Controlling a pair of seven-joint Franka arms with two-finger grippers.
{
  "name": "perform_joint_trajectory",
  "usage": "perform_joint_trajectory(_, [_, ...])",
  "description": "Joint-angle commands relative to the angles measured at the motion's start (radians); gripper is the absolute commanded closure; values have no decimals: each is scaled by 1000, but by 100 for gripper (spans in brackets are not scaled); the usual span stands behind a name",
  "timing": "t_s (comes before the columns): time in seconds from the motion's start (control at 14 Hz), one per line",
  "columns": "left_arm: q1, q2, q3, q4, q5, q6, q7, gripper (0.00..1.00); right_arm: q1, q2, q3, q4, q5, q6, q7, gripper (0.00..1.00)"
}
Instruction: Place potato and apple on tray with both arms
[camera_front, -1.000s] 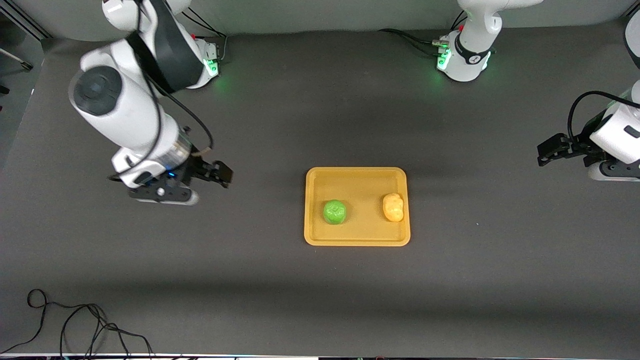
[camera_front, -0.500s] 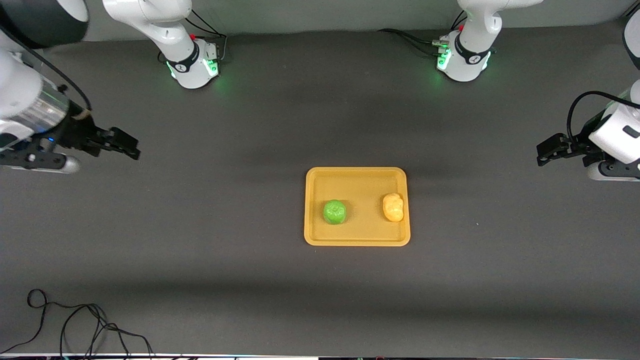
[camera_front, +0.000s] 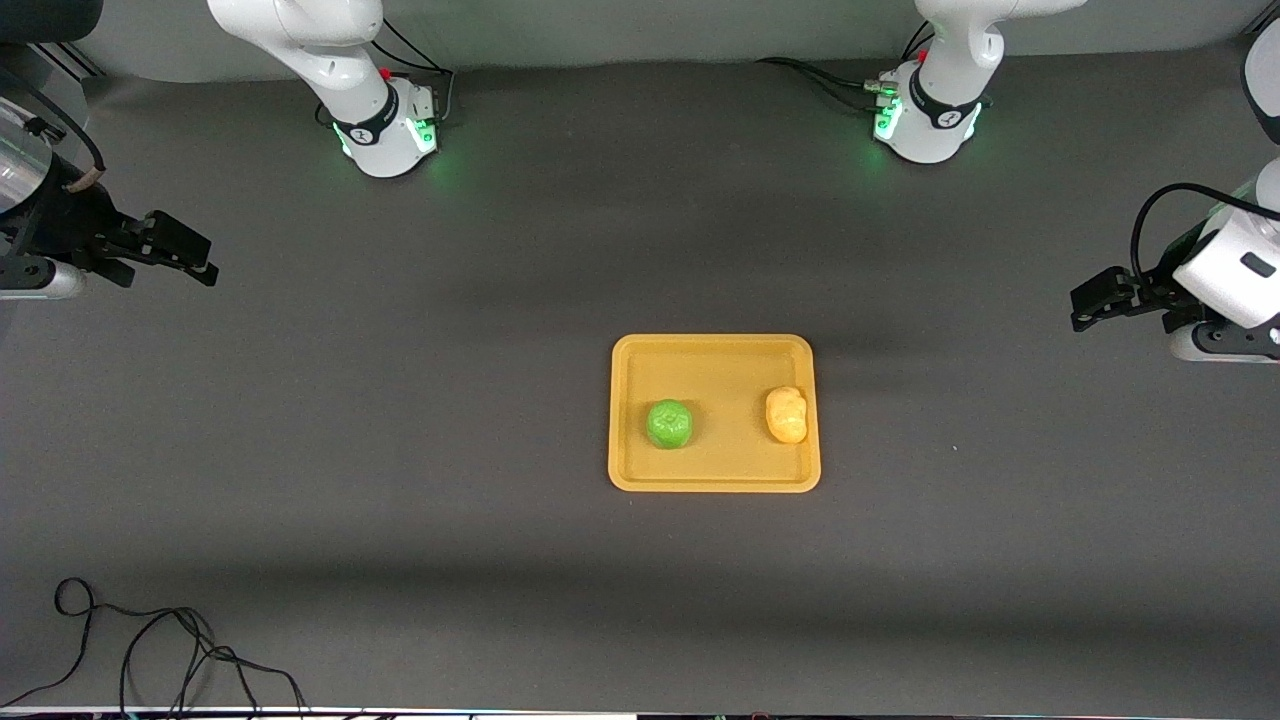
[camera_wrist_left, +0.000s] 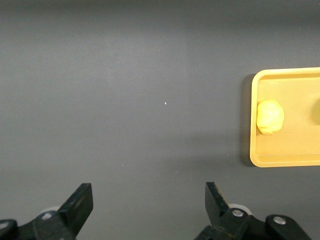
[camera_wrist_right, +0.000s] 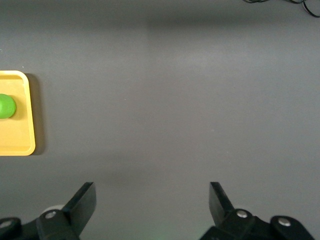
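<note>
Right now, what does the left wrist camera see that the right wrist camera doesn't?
Only the left wrist view shows the potato and the open left gripper. Only the right wrist view shows the apple and the open right gripper. Both show part of the tray, with its fruit lying on it, and bare dark table under the grippers.

A matt dark grey desk (camera_front: 400, 450) is seen under the wide-apart black jaws. The tray (camera_front: 714, 474) looks like smooth mustard plastic; the apple (camera_front: 669, 423) is glossy green, the potato (camera_front: 786, 414) duller yellow.
</note>
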Motion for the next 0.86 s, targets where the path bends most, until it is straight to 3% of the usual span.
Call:
perform_joint_trajectory(0.0, [-2,-21,-4,-21,-8,17,0,0,-1,10,-57,-11,71,21,-33,0])
perform_joint_trajectory(0.21, [-2,-21,-4,-22,-8,16,1,0,4,4,-70,-11,60,24,-35,0])
perform_joint_trajectory(0.36, [-2,-21,-4,-22,-8,16,1,0,8,4,-62,-14,-18,24,-35,0])
perform_joint_trajectory(0.79, [-3,-21,-4,-26,-8,16,1,0,21,0,-62,-20,-17,23,-41,0])
